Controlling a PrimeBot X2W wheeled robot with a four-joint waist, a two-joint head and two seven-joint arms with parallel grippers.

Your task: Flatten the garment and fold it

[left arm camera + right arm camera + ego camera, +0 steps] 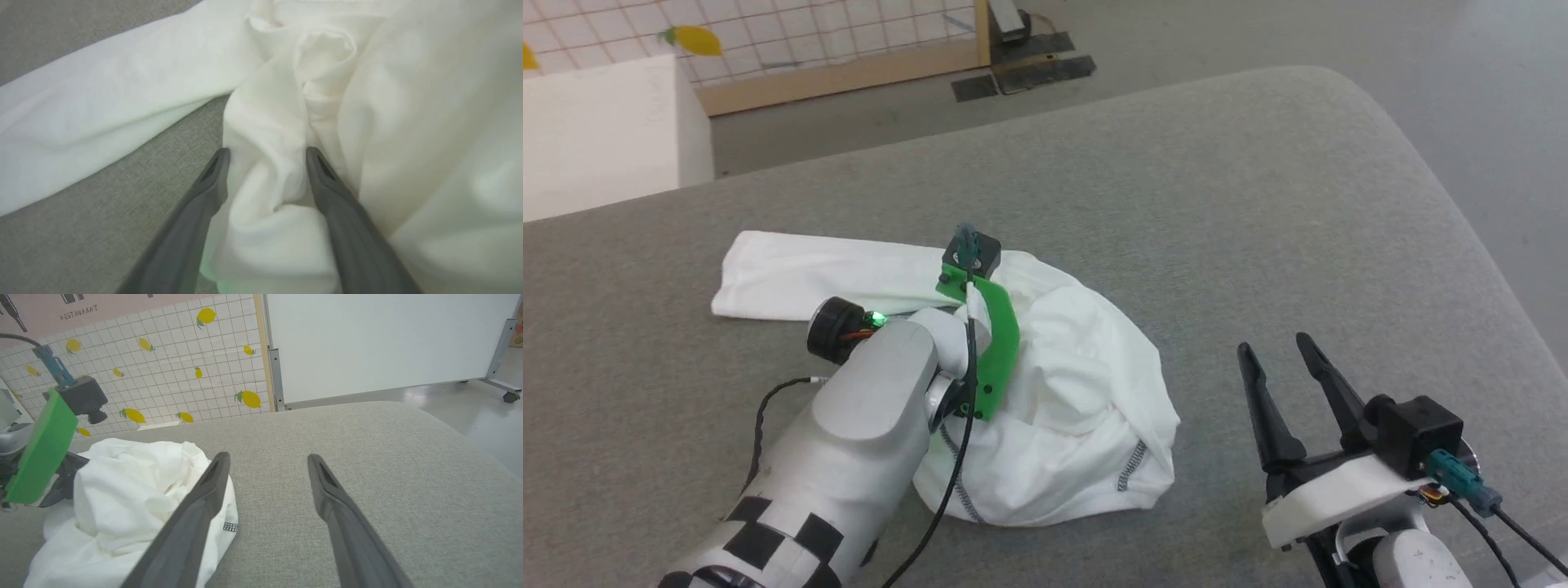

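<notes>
Garment [1086, 384], soft and light, lies crumpled on the worktop [1258, 204], probably best taken at the ridge inside the wide left hand [267, 153]; right hand [1274, 347] rests wide, empty, at four o'clock.

Garment [1086, 392] partly behind forearm [874, 408] (left)
</notes>
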